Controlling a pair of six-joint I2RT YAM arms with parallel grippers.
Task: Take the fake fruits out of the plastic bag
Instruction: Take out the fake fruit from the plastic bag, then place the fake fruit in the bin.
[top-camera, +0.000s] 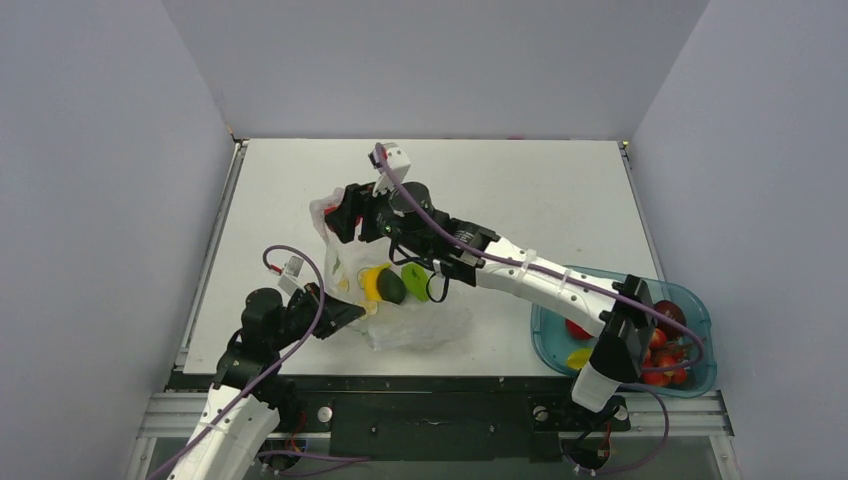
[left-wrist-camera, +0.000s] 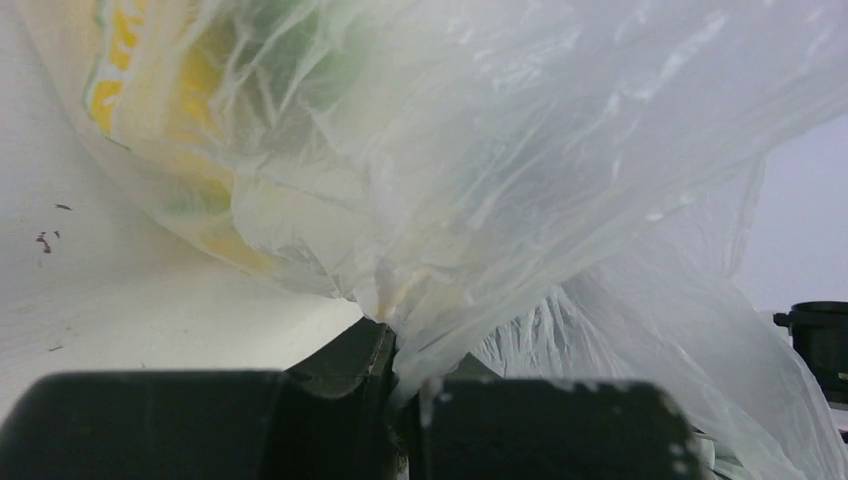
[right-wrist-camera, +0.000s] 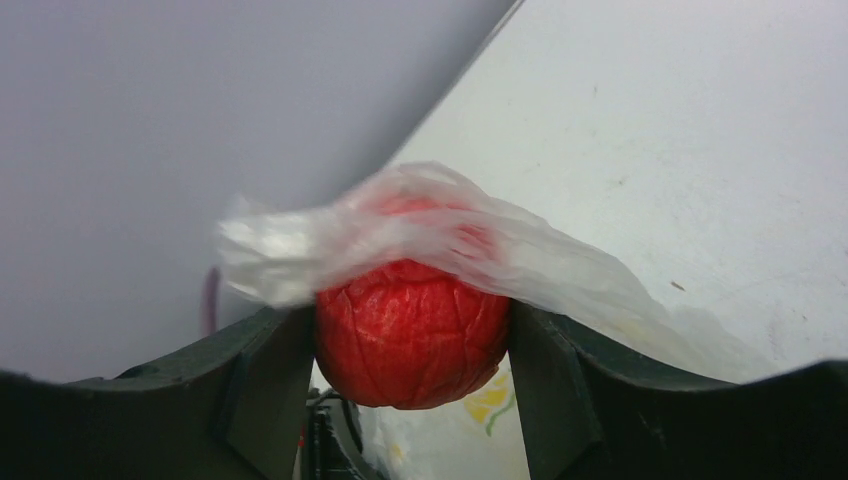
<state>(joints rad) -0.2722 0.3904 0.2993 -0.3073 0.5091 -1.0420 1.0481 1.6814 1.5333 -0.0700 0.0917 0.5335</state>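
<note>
Here the right gripper (right-wrist-camera: 408, 325) is clamped on a red fruit (right-wrist-camera: 410, 355), its two fingers (right-wrist-camera: 262, 370) pressed against the fruit's sides. A fold of the bag (top-camera: 425, 322) lies draped over the fruit's top, so the fruit sits at the bag's far end, partly under film. From above, that gripper is at the bag's far left corner, where the film stands up off the counter (top-camera: 520, 190). The left gripper (top-camera: 345, 313) is at the bag's near left edge, and its wrist view shows it closed on a bunched pinch of film, which fans out upward from the grip. Inside the bag, between the two grippers, lie a yellow fruit (top-camera: 371, 283), a dark green fruit (top-camera: 391, 288) and a light green fruit (top-camera: 416, 281), side by side and seen through the film. The right arm (top-camera: 540, 275) passes just beside them on the far side. The rest of the bag spreads crumpled on the counter, to the near right of those three fruits. Well apart from the bag, to its right at the counter's near edge, stands a teal tray (top-camera: 700, 298) holding several red fruits (top-camera: 665, 312) and a yellow piece (top-camera: 578, 357). The right arm crosses over the side of the tray nearest the bag.
</note>
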